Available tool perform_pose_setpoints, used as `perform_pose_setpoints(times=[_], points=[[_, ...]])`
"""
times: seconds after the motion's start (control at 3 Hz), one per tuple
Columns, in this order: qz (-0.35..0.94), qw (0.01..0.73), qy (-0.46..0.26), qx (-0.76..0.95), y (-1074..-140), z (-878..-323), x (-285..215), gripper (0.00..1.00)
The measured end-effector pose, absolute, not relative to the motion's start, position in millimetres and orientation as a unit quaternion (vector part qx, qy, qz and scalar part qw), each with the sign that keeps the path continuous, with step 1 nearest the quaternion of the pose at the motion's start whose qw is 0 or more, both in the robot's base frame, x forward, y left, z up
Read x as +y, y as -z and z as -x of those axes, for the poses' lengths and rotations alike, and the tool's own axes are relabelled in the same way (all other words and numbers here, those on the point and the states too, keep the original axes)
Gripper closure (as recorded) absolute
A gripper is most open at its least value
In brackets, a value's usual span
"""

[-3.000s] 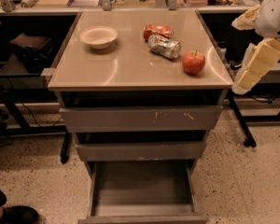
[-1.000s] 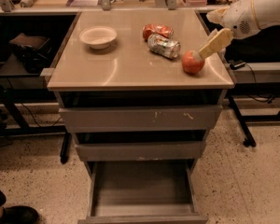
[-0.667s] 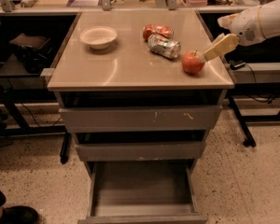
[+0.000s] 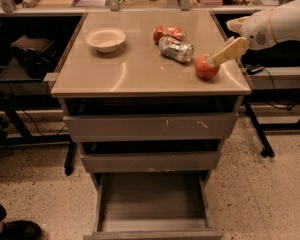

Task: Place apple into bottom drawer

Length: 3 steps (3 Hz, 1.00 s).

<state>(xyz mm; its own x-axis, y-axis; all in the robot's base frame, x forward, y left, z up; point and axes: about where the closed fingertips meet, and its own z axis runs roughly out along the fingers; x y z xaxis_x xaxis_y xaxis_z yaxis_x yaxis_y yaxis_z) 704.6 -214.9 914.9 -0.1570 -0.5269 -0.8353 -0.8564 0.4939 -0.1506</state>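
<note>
we see the gripper (image 4: 221, 58) reaching in from the right against the upper side of the apple (image 4: 205, 69), which sits at the near right corner of the cabinet top (image 4: 135, 69), though we cannot tell whether it grasps it, while the bottom drawer (image 4: 150, 199) stands pulled out below, presumably to receive it.

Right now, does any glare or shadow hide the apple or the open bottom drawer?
Camera view: no. Soft glare streaks the cabinet top near the bowl, away from the apple. The gripper sits at the apple's upper right. The bottom drawer is dim inside but readable. Gaps above the upper drawers are black.
</note>
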Motion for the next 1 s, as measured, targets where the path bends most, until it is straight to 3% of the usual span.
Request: perform_pose_setpoints(times=[1.0], points=[[0.437,0.427,-0.271,0.744,-849,-720,-207,0.0]])
